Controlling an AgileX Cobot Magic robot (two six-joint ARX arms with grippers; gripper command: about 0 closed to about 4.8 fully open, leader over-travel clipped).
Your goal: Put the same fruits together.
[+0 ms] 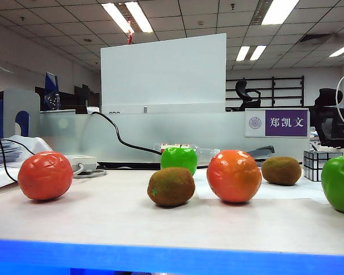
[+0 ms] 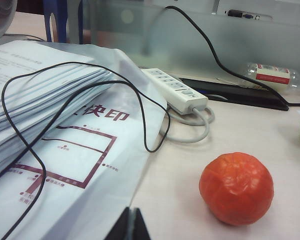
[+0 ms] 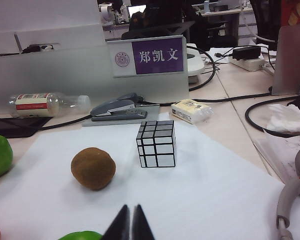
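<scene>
Six toy fruits lie on the table. One orange [image 1: 45,175] sits alone at the left, and the other orange [image 1: 234,176] is right of centre. A kiwi [image 1: 171,186] lies in the middle with a green apple [image 1: 179,158] behind it. The second kiwi [image 1: 281,171] and second apple [image 1: 339,183] are at the right. My left gripper [image 2: 131,221] is shut and empty, short of the left orange [image 2: 236,188]. My right gripper [image 3: 130,218] is shut and empty, just short of the kiwi [image 3: 93,168], with an apple [image 3: 82,235] beside it. Neither gripper shows in the exterior view.
A paper stack [image 2: 50,100] with a thin black cable [image 2: 140,105] and a power strip [image 2: 176,90] lie at the left. A black-and-white cube [image 3: 156,143], stapler [image 3: 117,107], bottle [image 3: 47,104], name plate [image 3: 150,56] and headphones [image 3: 295,190] are at the right.
</scene>
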